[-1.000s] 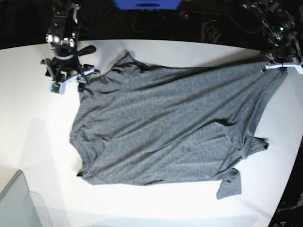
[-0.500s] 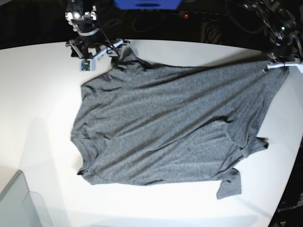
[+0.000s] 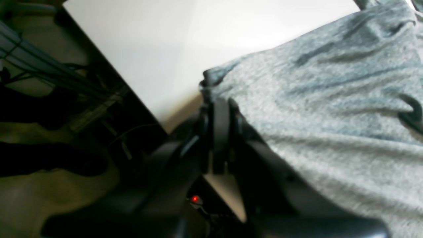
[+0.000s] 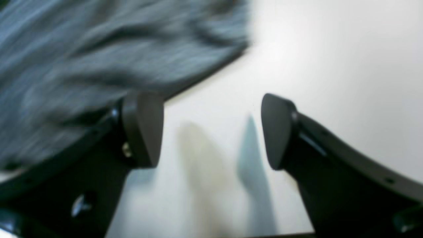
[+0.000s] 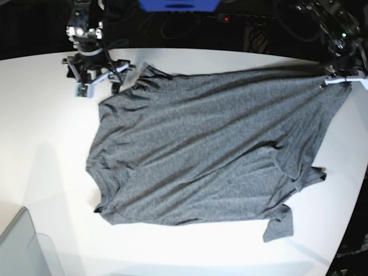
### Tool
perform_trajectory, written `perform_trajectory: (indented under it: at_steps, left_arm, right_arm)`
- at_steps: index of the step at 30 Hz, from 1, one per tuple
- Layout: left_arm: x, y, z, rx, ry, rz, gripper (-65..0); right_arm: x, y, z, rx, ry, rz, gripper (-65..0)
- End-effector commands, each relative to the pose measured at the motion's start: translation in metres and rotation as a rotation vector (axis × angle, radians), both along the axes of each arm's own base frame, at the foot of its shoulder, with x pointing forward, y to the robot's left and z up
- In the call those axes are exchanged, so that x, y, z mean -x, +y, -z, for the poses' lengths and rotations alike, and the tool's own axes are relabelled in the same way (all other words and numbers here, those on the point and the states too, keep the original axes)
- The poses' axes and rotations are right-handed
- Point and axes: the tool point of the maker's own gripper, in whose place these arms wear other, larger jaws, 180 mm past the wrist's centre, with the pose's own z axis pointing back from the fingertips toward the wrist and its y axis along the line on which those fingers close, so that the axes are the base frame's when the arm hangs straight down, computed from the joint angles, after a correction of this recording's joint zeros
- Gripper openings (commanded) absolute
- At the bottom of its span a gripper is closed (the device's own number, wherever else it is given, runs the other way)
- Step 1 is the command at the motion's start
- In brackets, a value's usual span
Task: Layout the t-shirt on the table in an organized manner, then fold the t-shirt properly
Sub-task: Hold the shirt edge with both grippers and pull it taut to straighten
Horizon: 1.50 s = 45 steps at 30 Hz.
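Grey t-shirt (image 5: 207,149) spread rumpled across the white table (image 5: 40,138). Left gripper (image 3: 219,109) pinching its far corner; right gripper (image 4: 211,132) gaping, empty, beside the sleeve. Risk: one-sided pull skewing everything.

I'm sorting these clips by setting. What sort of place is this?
Probably a robotics lab or test bench: a glossy white table carries a dark heather-grey knit t-shirt, two robot arms work its far edge, and cables and a red indicator light sit behind.
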Motion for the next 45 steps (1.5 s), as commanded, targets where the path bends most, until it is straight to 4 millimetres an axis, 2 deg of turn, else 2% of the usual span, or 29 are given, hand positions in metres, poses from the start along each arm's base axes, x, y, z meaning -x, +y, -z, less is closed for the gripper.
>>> perform_trajectory:
  at_steps: [1,3,5,10,13,17,21,24,30,32,36,39,42,45]
  left_arm:
    - [-0.004,0.007,-0.012,-0.041,-0.028,0.002,-64.8]
    - [-0.004,0.006,-0.012,-0.04,-0.028,0.003,-64.8]
    - [-0.004,0.006,-0.012,-0.04,-0.028,0.003,-64.8]
    - [-0.004,0.006,-0.012,-0.04,-0.03,0.003,-64.8]
    - [-0.004,0.006,-0.012,-0.04,-0.03,0.003,-64.8]
    - [-0.008,0.006,-0.014,-0.04,-0.039,0.002,-64.8]
    - [-0.014,0.005,-0.016,-0.037,-0.054,0.004,-64.8]
    - [-0.015,0.005,-0.017,-0.037,-0.057,0.005,-64.8]
    - [-0.021,0.005,-0.02,-0.035,-0.074,0.003,-64.8]
    - [-0.021,0.005,-0.02,-0.035,-0.074,0.003,-64.8]
    - [-0.021,0.005,-0.019,-0.033,-0.074,0.002,-64.8]
    - [-0.02,0.005,-0.01,-0.017,-0.06,0.0,-64.8]
    - [-0.022,0.005,-0.008,-0.01,-0.063,-0.005,-64.8]
    - [-0.022,0.005,-0.006,-0.005,-0.059,-0.006,-64.8]
  right_arm:
    - [-0.016,-0.006,-0.015,0.01,-0.067,0.013,-18.6]
    - [-0.024,-0.023,-0.022,0.03,-0.092,0.051,-18.5]
    - [-0.03,-0.03,-0.024,0.038,-0.105,0.068,-18.4]
    - [-0.04,-0.03,-0.01,0.033,-0.081,0.06,-18.6]
    - [-0.032,-0.028,-0.006,0.027,-0.066,0.062,-18.7]
    - [-0.009,0.005,-0.007,-0.011,-0.042,-0.002,-18.7]
    - [0.005,0.052,-0.009,-0.073,-0.03,-0.107,-18.7]
    - [0.009,0.071,-0.007,-0.1,-0.02,-0.147,-18.7]
    - [-0.002,0.075,-0.012,-0.104,-0.045,-0.159,-18.5]
    - [-0.002,0.076,-0.009,-0.106,-0.036,-0.161,-18.5]
    - [0.0,0.095,-0.008,-0.13,-0.031,-0.202,-18.6]
    - [0.005,0.108,0.0,-0.148,-0.01,-0.232,-18.8]
    - [0.003,0.113,0.008,-0.152,0.006,-0.245,-19.0]
    - [0.001,0.113,0.015,-0.148,0.017,-0.249,-24.8]
